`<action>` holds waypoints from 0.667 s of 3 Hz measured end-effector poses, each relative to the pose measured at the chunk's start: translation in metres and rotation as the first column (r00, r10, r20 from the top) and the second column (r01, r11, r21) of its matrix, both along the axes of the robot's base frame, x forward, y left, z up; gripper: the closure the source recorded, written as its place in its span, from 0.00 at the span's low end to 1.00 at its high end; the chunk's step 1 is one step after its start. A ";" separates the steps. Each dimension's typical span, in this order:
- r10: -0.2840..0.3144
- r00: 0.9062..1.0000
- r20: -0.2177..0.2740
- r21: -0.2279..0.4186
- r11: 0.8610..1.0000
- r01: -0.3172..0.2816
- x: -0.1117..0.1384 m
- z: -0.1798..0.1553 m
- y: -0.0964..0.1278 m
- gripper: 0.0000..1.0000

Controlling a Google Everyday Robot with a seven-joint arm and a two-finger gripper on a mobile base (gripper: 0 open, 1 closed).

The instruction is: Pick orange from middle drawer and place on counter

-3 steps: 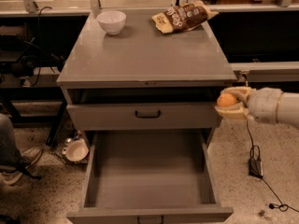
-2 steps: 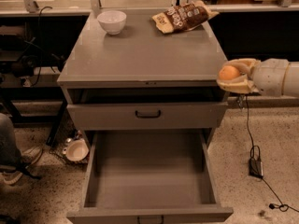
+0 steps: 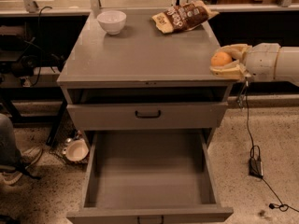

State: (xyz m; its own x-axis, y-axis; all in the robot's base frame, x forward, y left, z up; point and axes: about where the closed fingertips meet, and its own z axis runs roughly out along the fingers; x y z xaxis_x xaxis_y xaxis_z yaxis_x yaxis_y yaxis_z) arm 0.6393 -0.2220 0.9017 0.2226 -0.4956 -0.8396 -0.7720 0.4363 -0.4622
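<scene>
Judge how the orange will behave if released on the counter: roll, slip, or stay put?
The orange looks round and smooth, so it would probably roll on the flat, slightly glossy counter unless set down gently. The gripper, at the counter's right edge, is shut on it; released there, it might roll off. It seems firm enough to hold shape.

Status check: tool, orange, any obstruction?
Tool at right edge of counter, shut on orange. Orange not yet released. Middle drawer open, empty. Bowl and chip bag far back, not in the way.
</scene>
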 end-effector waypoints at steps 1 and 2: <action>0.008 1.000 -0.022 0.017 1.000 -0.008 0.015 -0.001 0.008 1.00; 0.023 0.997 -0.078 0.034 0.999 -0.021 0.048 -0.008 0.023 1.00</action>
State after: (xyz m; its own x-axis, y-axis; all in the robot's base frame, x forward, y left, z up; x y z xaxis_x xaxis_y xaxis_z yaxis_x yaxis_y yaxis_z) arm 0.6872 -0.1994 0.8932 0.1661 -0.4628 -0.8708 -0.8149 0.4328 -0.3854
